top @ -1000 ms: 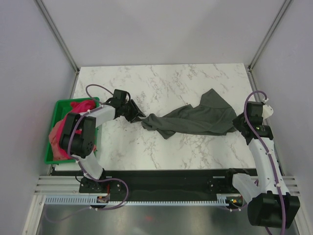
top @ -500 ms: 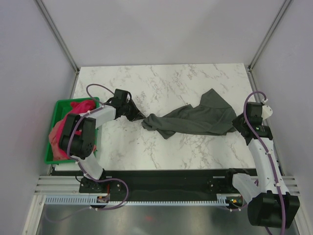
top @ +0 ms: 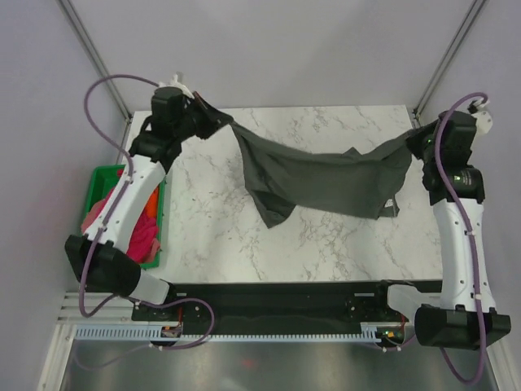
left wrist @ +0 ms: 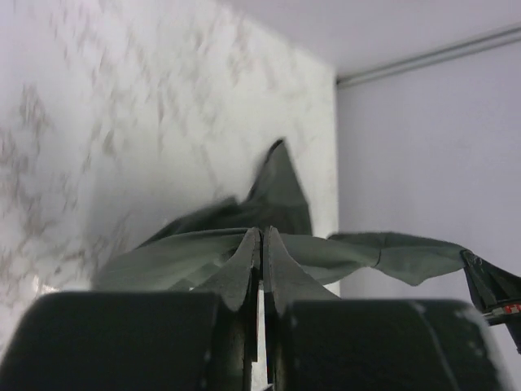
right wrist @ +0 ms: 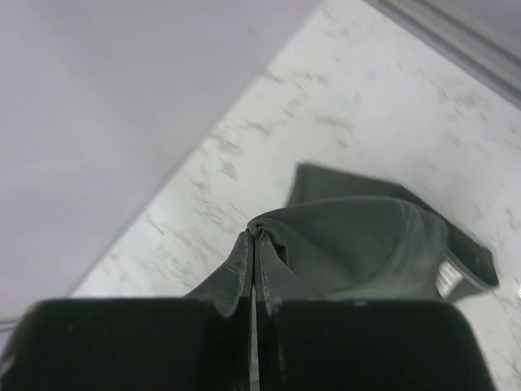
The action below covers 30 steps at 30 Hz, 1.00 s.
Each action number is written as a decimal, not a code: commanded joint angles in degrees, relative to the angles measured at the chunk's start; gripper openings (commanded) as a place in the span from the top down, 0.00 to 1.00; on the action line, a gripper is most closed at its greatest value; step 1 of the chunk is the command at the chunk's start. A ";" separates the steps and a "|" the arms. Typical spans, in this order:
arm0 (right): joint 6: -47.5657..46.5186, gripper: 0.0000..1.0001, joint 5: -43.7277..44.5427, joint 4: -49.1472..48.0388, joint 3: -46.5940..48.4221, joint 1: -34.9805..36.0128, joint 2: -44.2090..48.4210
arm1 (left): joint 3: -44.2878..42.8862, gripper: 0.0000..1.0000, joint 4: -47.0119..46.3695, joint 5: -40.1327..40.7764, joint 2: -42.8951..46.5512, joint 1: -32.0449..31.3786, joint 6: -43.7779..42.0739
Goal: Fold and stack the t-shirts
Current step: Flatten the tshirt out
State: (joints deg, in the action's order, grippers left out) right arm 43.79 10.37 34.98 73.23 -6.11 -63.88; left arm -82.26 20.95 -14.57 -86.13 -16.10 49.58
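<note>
Top external: grey t-shirt (top: 326,183) spans left claw (top: 227,121) to right claw (top: 410,144).

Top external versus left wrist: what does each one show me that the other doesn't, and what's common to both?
Only the top external view shows the green bin with pink shirts in it. Only the left wrist view shows, close up, its fingers pressed shut on a fold of cloth. Both show the grey shirt and the marble table.
</note>
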 commanded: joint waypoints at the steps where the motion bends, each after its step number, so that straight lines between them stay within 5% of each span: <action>1: 0.60 1.00 -0.26 -2.81 9.90 -0.13 1.56 | -9.13 0.98 7.43 8.23 8.93 0.45 -4.14; 11: 0.68 1.00 -0.88 8.34 26.33 -0.13 16.93 | -9.60 0.98 13.06 8.25 31.69 0.45 -0.90; 18: 1.30 1.00 -1.49 17.57 35.92 -0.13 23.71 | -10.90 0.98 20.35 4.20 39.28 0.45 -0.18; 23: 0.86 1.00 -2.28 17.14 32.52 -0.13 22.05 | -11.26 0.98 22.64 4.89 37.35 0.45 -3.44; 30: -2.04 1.00 -5.71 -1.63 17.75 -0.13 15.20 | -10.37 0.98 22.38 13.15 26.82 0.45 -9.23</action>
State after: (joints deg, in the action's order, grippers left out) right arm 43.62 6.31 42.85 95.24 -6.13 -43.31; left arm -93.06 42.44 -6.85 -54.04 -15.84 45.41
